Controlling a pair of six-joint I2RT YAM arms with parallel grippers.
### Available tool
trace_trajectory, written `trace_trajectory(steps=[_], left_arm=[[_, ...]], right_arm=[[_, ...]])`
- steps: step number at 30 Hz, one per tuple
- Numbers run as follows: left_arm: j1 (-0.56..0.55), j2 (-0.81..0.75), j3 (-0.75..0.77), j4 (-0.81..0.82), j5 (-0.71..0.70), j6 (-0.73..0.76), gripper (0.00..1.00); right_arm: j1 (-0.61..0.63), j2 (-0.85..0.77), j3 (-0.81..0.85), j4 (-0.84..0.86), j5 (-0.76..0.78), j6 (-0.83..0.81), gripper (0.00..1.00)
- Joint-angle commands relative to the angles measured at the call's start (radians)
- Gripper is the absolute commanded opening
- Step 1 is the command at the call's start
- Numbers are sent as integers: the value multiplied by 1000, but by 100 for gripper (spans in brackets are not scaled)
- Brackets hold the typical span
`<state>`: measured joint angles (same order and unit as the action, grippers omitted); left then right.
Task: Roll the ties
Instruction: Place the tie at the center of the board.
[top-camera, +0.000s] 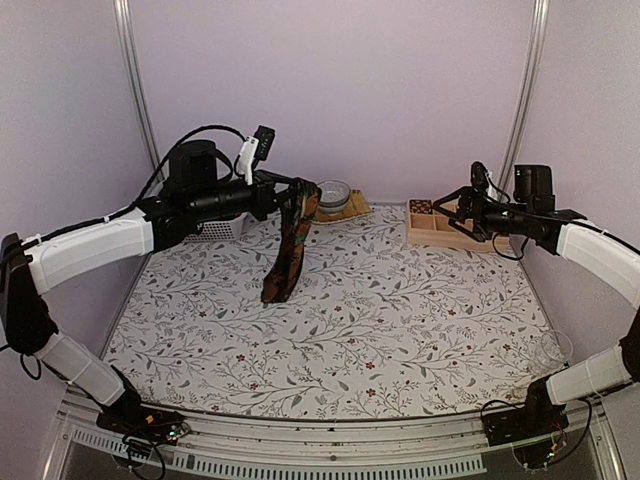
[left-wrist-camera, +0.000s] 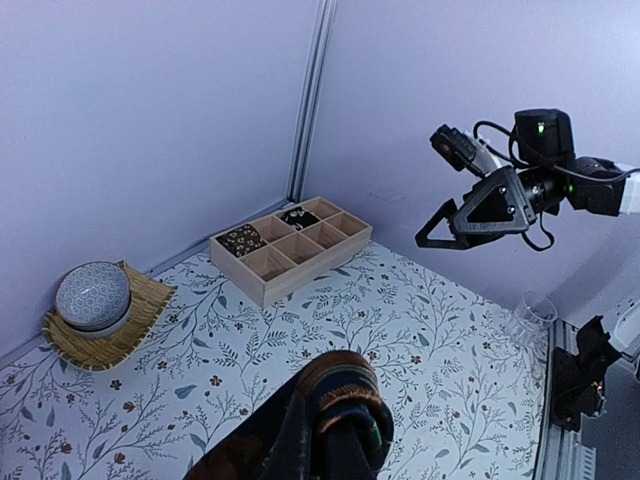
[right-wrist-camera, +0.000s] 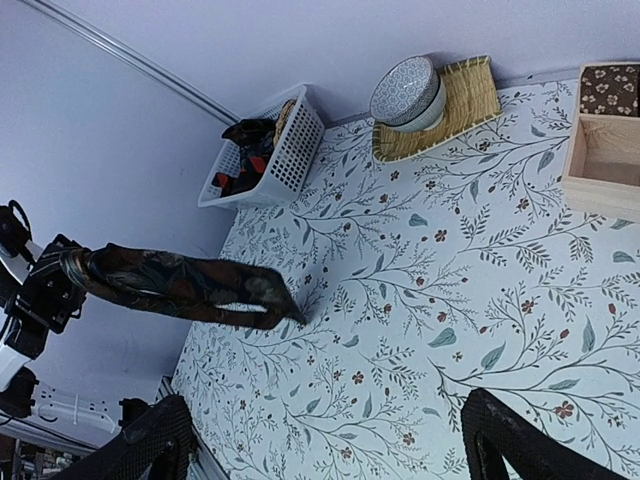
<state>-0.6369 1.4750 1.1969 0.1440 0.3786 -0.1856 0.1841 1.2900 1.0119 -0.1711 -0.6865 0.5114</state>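
A dark patterned tie (top-camera: 290, 250) hangs folded over my left gripper (top-camera: 298, 190), which is shut on it high above the table's back left. Its pointed tip hangs above the cloth (top-camera: 272, 296). In the left wrist view the fingers show in part in front of the tie. My right gripper (top-camera: 450, 210) hovers open and holds nothing, near the wooden box (top-camera: 440, 228); its fingers (right-wrist-camera: 160, 440) stand far apart over the floral cloth. The right wrist view shows the hanging tie (right-wrist-camera: 190, 285) at the left. More ties (right-wrist-camera: 245, 160) lie in a white basket (right-wrist-camera: 290, 150).
The wooden compartment box (left-wrist-camera: 290, 245) holds rolled ties (left-wrist-camera: 242, 238) in its back cells. A patterned bowl (top-camera: 333, 195) sits on a bamboo mat (left-wrist-camera: 150, 300) at the back. The white basket (top-camera: 220, 228) stands behind the left arm. A clear glass (top-camera: 552, 350) is near the right edge.
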Motion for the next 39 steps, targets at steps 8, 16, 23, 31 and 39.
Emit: trace_trajectory(steps=[8,16,23,31,39], left_arm=[[-76,15,45,42,-34,-94,0],[-186,108,123,173,-68,-183,0],[-99,14,-131,257,-420,-307,0],[136,-36,-489,211,-680,-441,30],[163,-128,-610,205,-652,-478,100]], right_arm=[[34,27,0,-4,50,-60,94],[34,9,-6,20,62,-51,94],[34,11,-25,3,78,-69,94],[119,96,-22,17,103,-76,94],[346,325,82,-106,292,-213,93]])
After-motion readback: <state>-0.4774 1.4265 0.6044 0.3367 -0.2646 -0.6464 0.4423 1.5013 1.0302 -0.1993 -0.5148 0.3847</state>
